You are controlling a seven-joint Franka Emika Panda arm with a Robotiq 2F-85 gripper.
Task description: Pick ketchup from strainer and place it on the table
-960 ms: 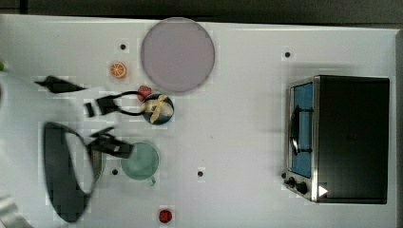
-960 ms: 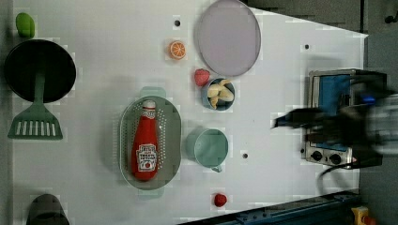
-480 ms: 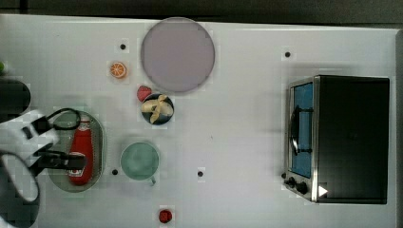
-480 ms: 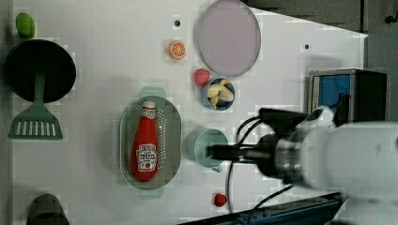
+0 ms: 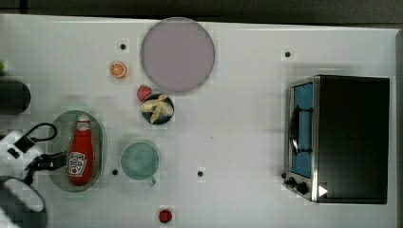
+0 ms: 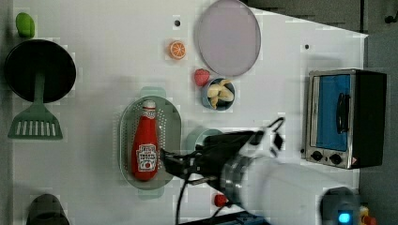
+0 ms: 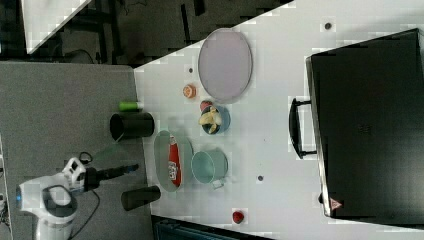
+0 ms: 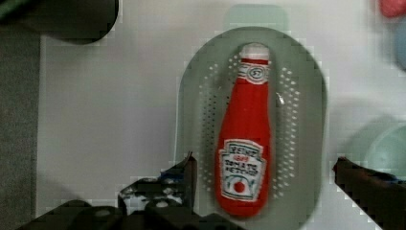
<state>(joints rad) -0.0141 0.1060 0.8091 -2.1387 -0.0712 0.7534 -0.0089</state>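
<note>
- The gripper (image 8: 263, 167) now stands over the strainer with its jaws spread wide and nothing between them; one second ago, in the left view, it was still far away beside the oven.
- Half a second ago it was over the green cup; now its fingertips (image 6: 165, 157) are above the lower, label end of the ketchup (image 6: 145, 143).
- In the wrist view the two fingers stand on either side of the ketchup's label end, but the bottle still lies well below them.
- The ketchup lies flat in the strainer (image 6: 126, 136), its cap pointing away from the gripper.
- I judge the approach is nearly finished; lowering and closing remain.
- The green cup (image 5: 139, 160) is just beside the strainer, and the table (image 5: 237, 142) beyond it is bare.
</note>
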